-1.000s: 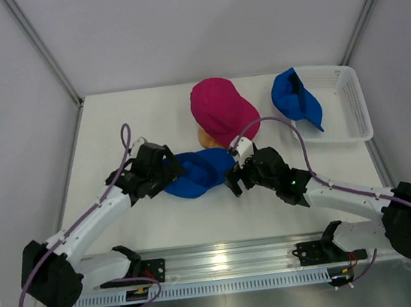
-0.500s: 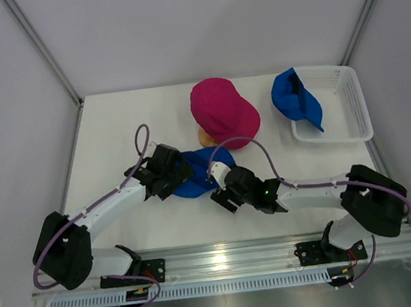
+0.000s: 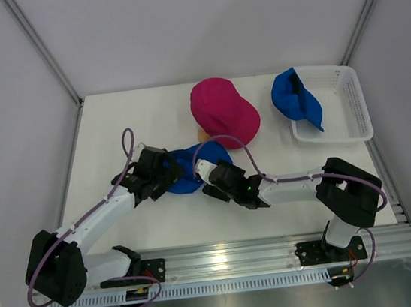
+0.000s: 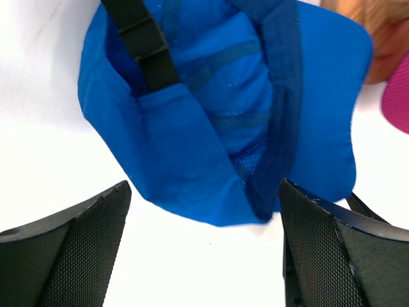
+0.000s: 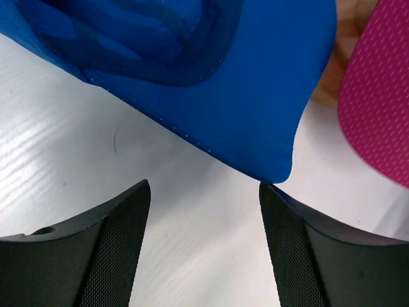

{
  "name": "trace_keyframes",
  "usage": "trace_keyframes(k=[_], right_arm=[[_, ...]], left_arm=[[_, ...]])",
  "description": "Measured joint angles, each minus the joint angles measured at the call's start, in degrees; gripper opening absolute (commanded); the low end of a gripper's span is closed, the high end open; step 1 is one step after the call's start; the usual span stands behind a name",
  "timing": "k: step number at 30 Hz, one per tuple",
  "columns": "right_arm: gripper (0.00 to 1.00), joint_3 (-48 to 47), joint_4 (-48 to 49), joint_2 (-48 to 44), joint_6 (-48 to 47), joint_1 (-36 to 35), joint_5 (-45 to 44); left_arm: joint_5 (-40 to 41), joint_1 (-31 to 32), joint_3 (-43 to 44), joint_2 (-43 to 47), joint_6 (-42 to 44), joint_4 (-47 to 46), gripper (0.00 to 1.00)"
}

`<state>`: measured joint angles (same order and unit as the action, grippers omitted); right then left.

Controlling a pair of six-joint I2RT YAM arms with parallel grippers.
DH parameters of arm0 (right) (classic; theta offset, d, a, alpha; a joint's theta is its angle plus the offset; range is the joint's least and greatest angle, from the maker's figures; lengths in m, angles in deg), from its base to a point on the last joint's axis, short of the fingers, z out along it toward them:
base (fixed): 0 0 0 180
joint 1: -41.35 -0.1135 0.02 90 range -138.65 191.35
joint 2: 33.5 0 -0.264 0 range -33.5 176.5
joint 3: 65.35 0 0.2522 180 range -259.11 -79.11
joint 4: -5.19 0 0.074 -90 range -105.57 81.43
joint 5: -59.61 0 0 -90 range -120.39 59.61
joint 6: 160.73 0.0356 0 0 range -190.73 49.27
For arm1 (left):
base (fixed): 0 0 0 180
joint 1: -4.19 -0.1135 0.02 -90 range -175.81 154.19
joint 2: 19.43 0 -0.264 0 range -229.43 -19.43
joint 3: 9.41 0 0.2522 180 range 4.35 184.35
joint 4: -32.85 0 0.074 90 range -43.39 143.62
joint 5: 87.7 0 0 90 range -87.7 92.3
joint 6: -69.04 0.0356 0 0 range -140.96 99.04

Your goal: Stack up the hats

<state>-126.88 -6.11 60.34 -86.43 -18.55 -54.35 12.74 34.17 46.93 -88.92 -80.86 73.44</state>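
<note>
A royal blue cap [image 3: 189,169] lies upside down on the white table between my two grippers; its inside and black strap show in the left wrist view [image 4: 217,109] and its brim in the right wrist view [image 5: 217,83]. My left gripper [image 3: 169,175] is open at the cap's left edge [image 4: 204,256]. My right gripper [image 3: 211,184] is open just short of the brim [image 5: 204,249]. A magenta-pink cap [image 3: 221,112] sits on the wooden stand [image 3: 205,135]. A second blue cap [image 3: 295,98] hangs on the basket's left rim.
A white mesh basket [image 3: 343,101] stands at the back right. Slanted frame poles and grey walls border the table. The aluminium rail with both arm bases runs along the near edge.
The right arm has drawn in to the blue cap. The right gripper has moved down and slightly left to the cap's brim; the left gripper has come down a little at the cap's left edge. The cap looks more bunched.
</note>
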Motion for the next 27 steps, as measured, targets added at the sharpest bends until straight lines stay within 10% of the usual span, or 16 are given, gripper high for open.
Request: trace_keyframes(k=[6,10,27], right_arm=[[0.72,-1.88,2.36,2.78,-4.46,-1.79,-3.78],[0.93,-1.88,3.02,2.82,-6.34,-2.54,-5.38],[0.82,-6.43,6.51,8.76,-14.01,-0.48,0.94]], left_arm=[[-0.61,-1.66,-0.92,2.69,1.68,-1.05,1.0],[-1.64,-2.47,-0.92,2.67,2.56,-1.27,1.0],[-3.5,-7.41,-4.63,6.93,3.48,-1.99,1.0]])
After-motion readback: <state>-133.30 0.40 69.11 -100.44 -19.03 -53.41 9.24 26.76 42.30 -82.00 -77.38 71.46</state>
